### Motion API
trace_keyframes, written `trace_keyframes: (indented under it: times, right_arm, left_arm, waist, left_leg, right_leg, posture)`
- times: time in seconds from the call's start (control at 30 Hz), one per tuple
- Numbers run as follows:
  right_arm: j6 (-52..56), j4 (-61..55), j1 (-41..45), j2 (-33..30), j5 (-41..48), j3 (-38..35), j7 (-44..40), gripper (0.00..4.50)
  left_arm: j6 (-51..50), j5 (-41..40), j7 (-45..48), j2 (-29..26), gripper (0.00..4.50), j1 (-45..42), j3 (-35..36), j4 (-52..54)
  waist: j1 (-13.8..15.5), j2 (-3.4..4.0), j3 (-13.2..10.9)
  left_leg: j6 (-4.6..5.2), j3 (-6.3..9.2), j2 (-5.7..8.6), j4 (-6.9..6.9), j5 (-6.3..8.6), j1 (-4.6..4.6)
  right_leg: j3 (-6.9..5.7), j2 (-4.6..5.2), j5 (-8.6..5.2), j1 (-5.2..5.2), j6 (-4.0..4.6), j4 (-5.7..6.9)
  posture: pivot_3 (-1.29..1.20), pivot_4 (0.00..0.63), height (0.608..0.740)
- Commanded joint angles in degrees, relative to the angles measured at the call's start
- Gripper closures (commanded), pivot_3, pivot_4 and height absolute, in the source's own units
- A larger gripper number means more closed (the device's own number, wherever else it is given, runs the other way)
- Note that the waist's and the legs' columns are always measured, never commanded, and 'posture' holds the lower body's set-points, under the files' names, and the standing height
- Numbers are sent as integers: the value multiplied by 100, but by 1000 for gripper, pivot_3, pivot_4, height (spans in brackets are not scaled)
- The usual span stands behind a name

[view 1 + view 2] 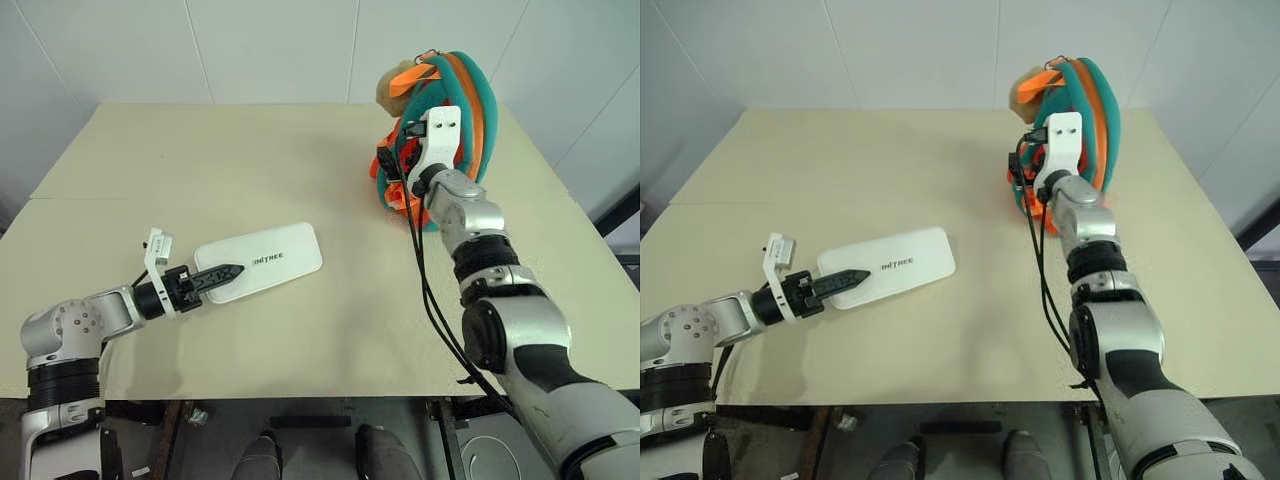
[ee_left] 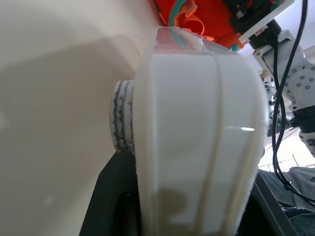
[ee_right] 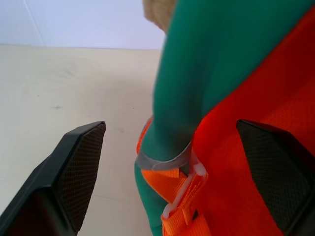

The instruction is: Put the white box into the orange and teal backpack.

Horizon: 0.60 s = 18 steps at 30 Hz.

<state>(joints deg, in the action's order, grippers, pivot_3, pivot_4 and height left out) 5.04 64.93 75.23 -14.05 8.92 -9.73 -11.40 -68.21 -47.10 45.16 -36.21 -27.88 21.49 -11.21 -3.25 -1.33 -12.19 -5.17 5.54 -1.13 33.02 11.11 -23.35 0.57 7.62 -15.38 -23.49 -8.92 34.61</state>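
Observation:
The white box (image 1: 275,258), flat with dark lettering on top, lies near the middle of the table. My left gripper (image 1: 222,275) is shut on its near left end, one black finger lying over the top. In the left wrist view the white box (image 2: 197,137) stands between the fingers. The orange and teal backpack (image 1: 462,100) stands upright at the far right, a tan plush toy (image 1: 390,92) at its top. My right gripper (image 3: 174,172) is open against the backpack's (image 3: 236,73) side, with a teal edge and an orange strap between its wide-spread fingers (image 3: 78,167).
The beige table (image 1: 250,170) runs to white walls at the back and to a front edge close to me. Black cables (image 1: 425,290) hang along my right arm. Bare table top lies between the box and the backpack.

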Motion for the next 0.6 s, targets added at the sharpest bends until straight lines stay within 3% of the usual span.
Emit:
trace_keyframes:
  times: [0.03,0.27,0.47,0.6]
  right_arm:
    - [-651,495,419,110,-38,-137,-16,0]
    - [-1146,1021,557,202,-538,104,289,0]
    - [-1355,856,523,114,-675,134,-101,0]
    - [-1016,-623,-288,1,-343,148,-1170,0]
  left_arm:
    - [66,-104,6,-34,3262,-30,104,109]
    - [39,-206,-118,18,3262,54,178,260]
    - [0,-349,-261,34,3262,315,336,474]
    - [42,-388,-317,119,3262,450,314,493]
  waist:
    - [-19,0,0]
    - [-18,0,0]
    - [-39,1,0]
    - [-18,1,0]
  left_leg:
    - [0,0,0,-2,0,-1]
    - [-1,-1,0,-3,1,-1]
    - [-2,-1,-1,-3,0,2]
    - [-2,-1,-2,-2,0,3]
  right_leg:
    - [0,0,0,0,0,3]
    - [2,-1,-3,0,-5,2]
    - [6,-5,-4,-2,-4,0]
    - [6,-6,-4,-1,-4,-3]
  posture:
    - [0,150,740]
    - [0,150,740]
    - [0,150,740]
    - [0,150,740]
